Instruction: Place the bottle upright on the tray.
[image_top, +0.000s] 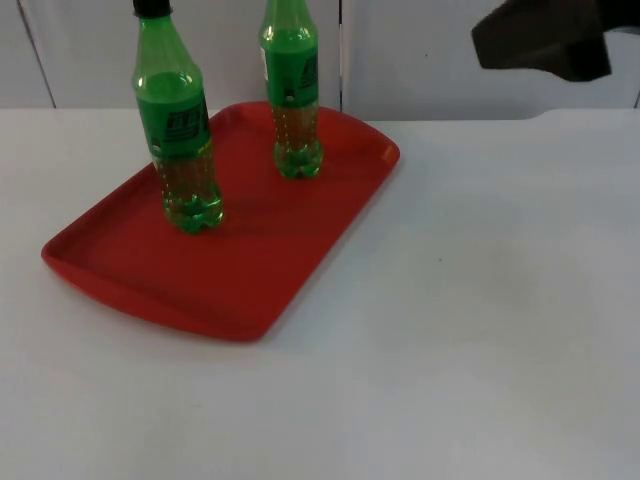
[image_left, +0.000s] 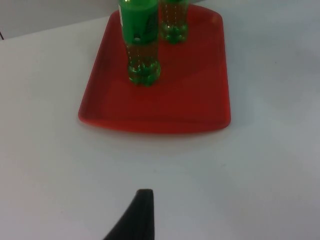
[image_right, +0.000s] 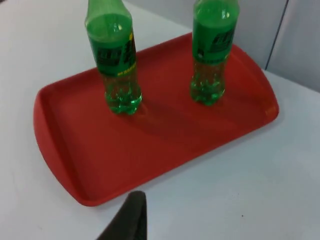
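Already both bottles (image_top: 180, 140) (image_top: 291, 95) stand upright on the tray (image_top: 280, 270); I judge placing done. Right gripper (image_top: 545, 40) hangs high, and it is empty, though I cannot tell whether it is open or closed.

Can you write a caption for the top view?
Two upright green plastic bottles on a red plastic tray.

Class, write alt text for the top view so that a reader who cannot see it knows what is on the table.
Two green bottles, one nearer and one farther, stand upright and apart on a red tray set at an angle on a white table. Part of the right arm hangs above the table's far right, away from the tray.
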